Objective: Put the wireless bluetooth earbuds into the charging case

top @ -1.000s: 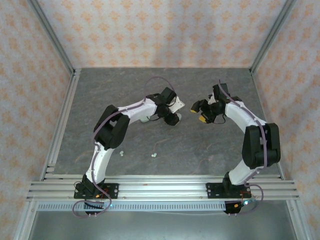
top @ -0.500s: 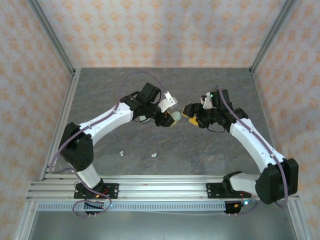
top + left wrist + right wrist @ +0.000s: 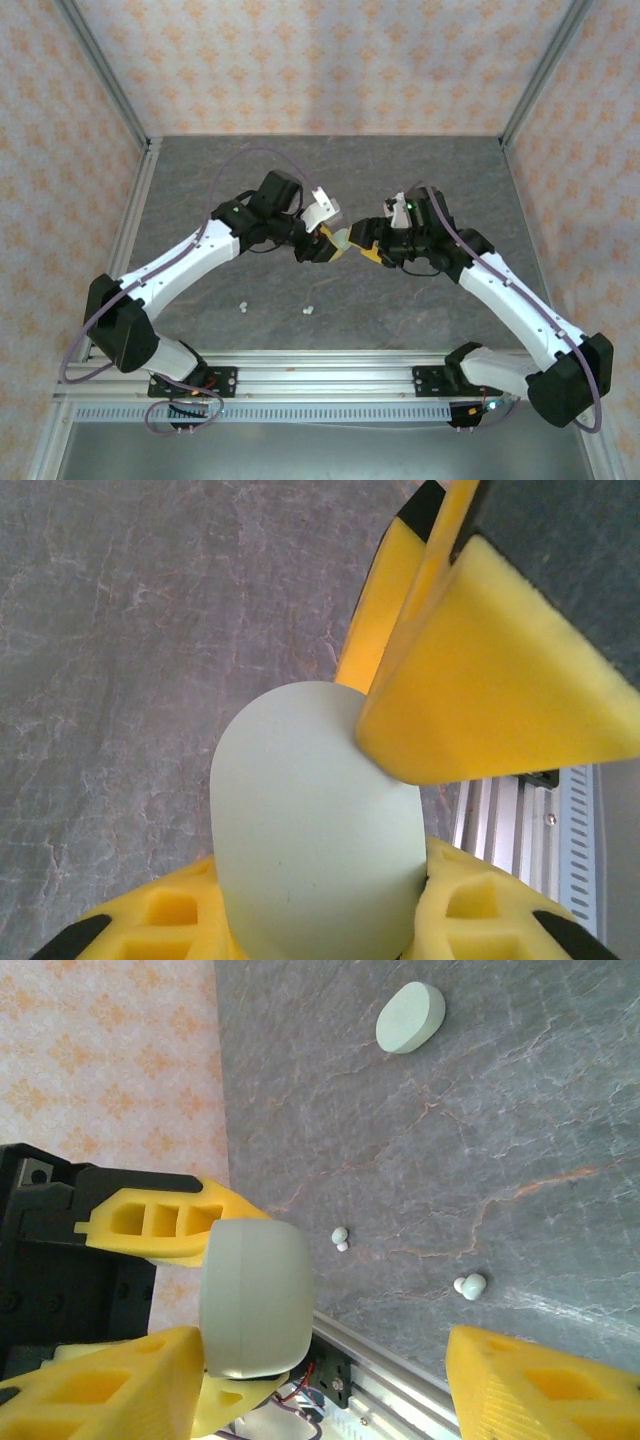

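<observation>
A pale green oval charging case [image 3: 341,239] hangs above the table's middle, closed, with my left gripper [image 3: 326,246] shut on it. In the left wrist view the case [image 3: 310,820] stands up between the yellow pads [image 3: 160,920]. My right gripper [image 3: 369,249] faces it, open, with one finger [image 3: 500,680] against the case's upper edge. In the right wrist view the case [image 3: 255,1300] sits beside the right gripper's [image 3: 320,1390] near finger [image 3: 90,1390], and the other finger stands far off. Two pairs of tiny white earbuds [image 3: 243,306] [image 3: 309,311] lie on the table near the front; the right wrist view shows them too [image 3: 340,1238] [image 3: 469,1285].
A second pale green case [image 3: 411,1017] lies closed on the grey table [image 3: 420,170]. The aluminium rail [image 3: 330,375] runs along the near edge under both arm bases. Patterned walls close the back and sides.
Both arms have risen, with their elbows spreading outward. The left gripper carried the case up, and the right gripper closed in until a finger met it.
</observation>
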Robot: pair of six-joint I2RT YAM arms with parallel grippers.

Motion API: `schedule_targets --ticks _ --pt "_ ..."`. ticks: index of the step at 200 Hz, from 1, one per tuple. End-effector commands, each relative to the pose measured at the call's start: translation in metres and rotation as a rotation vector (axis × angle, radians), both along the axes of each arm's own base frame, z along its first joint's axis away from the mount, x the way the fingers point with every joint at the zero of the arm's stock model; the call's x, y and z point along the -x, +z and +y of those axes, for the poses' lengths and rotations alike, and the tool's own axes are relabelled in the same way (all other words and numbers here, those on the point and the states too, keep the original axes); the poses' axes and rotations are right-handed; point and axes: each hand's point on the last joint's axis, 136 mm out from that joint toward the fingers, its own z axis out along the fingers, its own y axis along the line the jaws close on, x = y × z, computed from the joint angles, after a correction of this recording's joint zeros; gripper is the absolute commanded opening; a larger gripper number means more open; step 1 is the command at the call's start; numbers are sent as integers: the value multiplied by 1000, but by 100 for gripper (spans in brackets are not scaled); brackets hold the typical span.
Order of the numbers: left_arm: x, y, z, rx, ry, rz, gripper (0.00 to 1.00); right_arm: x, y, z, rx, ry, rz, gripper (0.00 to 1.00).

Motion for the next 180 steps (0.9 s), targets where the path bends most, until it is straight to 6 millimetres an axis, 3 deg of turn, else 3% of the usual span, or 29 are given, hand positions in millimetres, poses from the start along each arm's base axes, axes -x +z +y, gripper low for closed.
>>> schedule_targets --ticks 1,107,123,180 --pt "13 7 3 22 -9 24 25 -6 8 0 -1 -35 -20 64" --pt "23 16 5 29 -19 7 25 -5 20 19 -34 31 -6 62" --pt "24 17 6 31 -20 5 26 -4 28 22 -49 48 -21 58" --pt "28 24 10 33 -22 -21 27 4 25 43 -29 138 9 44"
